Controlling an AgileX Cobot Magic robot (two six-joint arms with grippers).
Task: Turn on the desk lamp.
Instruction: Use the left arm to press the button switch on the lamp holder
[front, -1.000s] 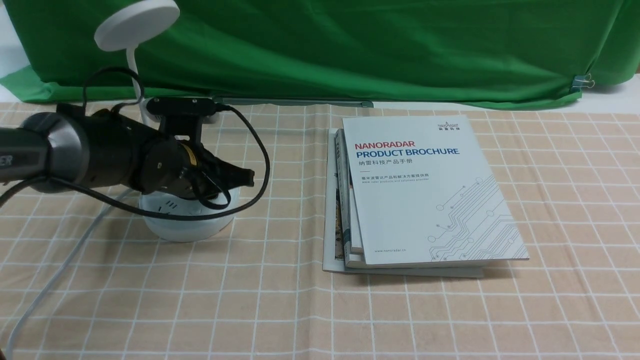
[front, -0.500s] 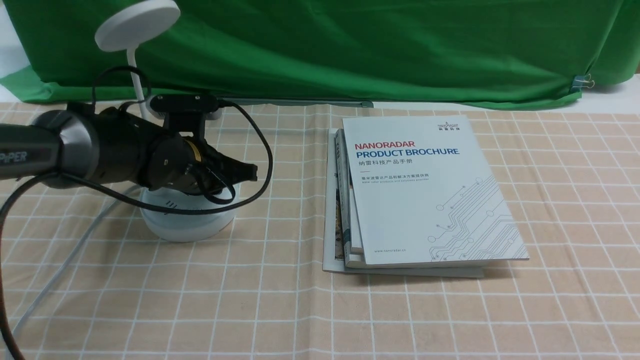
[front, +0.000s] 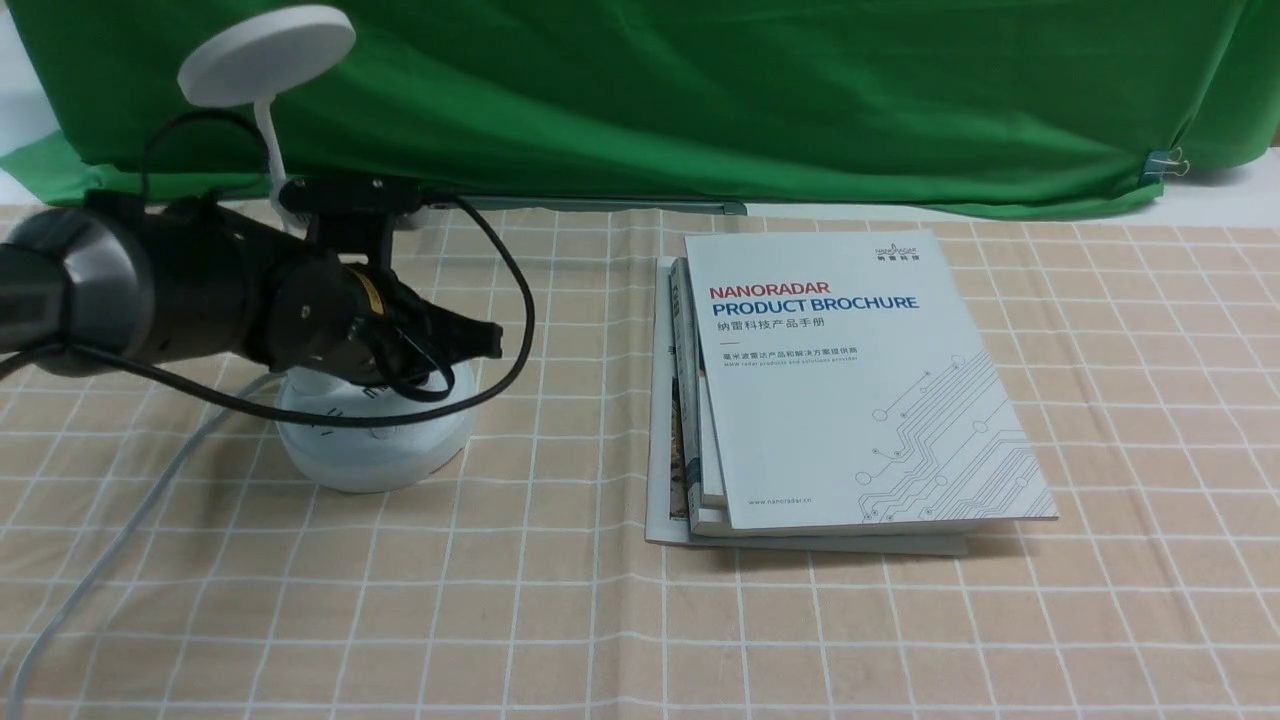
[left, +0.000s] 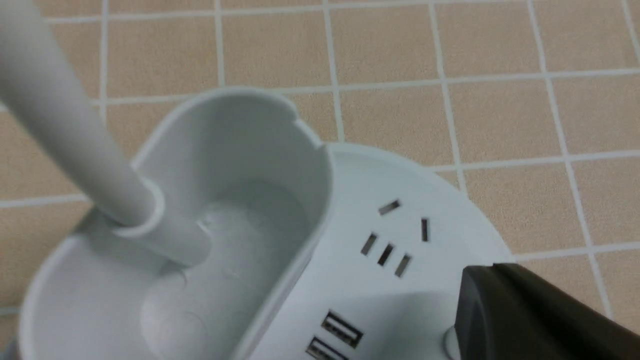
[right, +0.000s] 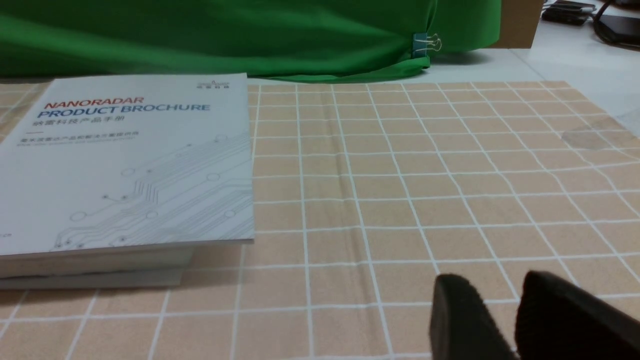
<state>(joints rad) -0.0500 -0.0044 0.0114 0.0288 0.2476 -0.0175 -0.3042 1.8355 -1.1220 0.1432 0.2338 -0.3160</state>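
The white desk lamp (front: 370, 445) stands at the left of the table, its disc head (front: 265, 52) raised on a thin neck. My left gripper (front: 490, 340) is shut and lies over the top of the round base, tips pointing right. In the left wrist view the gripper (left: 480, 285) rests on the base (left: 380, 290) beside the sockets and USB ports, covering most of a round button (left: 450, 344). The pen-holder cup (left: 225, 240) is empty. My right gripper (right: 505, 290) hovers low over bare cloth, fingers a narrow gap apart and holding nothing.
A stack of brochures (front: 850, 380) lies at the table's middle, right of the lamp. The lamp's grey cable (front: 100, 560) trails to the front left edge. A green backdrop (front: 700, 100) hangs along the far edge. The checked tablecloth covers the table.
My left arm rose a little, then drew back leftward. The lamp's head and base shifted slightly left with it. The gripper stayed shut over the base.
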